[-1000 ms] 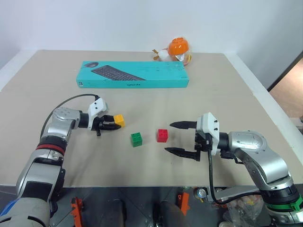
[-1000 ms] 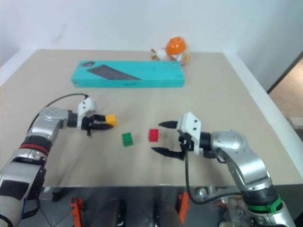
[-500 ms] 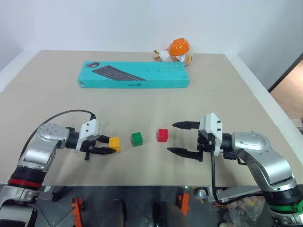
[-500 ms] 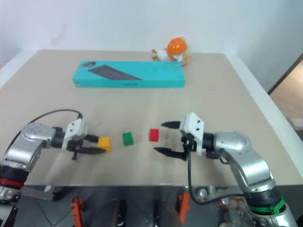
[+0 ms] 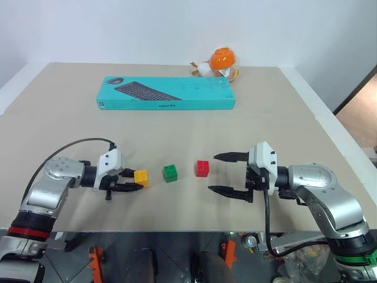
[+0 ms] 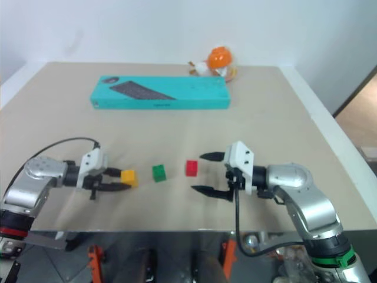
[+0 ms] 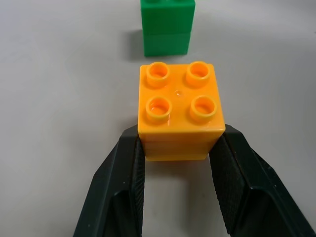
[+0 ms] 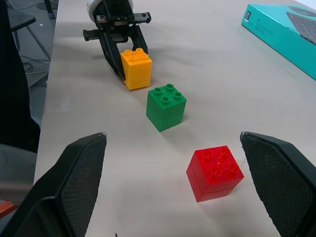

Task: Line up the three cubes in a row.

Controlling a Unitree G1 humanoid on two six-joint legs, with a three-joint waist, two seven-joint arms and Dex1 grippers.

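Left arm: reaching in low from the left, forearm lying near table level, wrist bending inward. Left gripper [image 5: 134, 180]: pointing right, its black fingers [image 7: 123, 187] clamping the yellow cube [image 5: 141, 176].

Right arm: elbow bending outward, forearm angling inward. Right gripper [image 5: 222, 173]: pointing left, its fingers standing wide apart, gripping nothing.

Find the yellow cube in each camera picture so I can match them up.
Left eye: yellow cube, lower left of centre, at the left tool.
Right eye: same spot.
Left wrist: centre, between the black fingers.
Right wrist: upper left.
Shared landmark: the green cube next to it.
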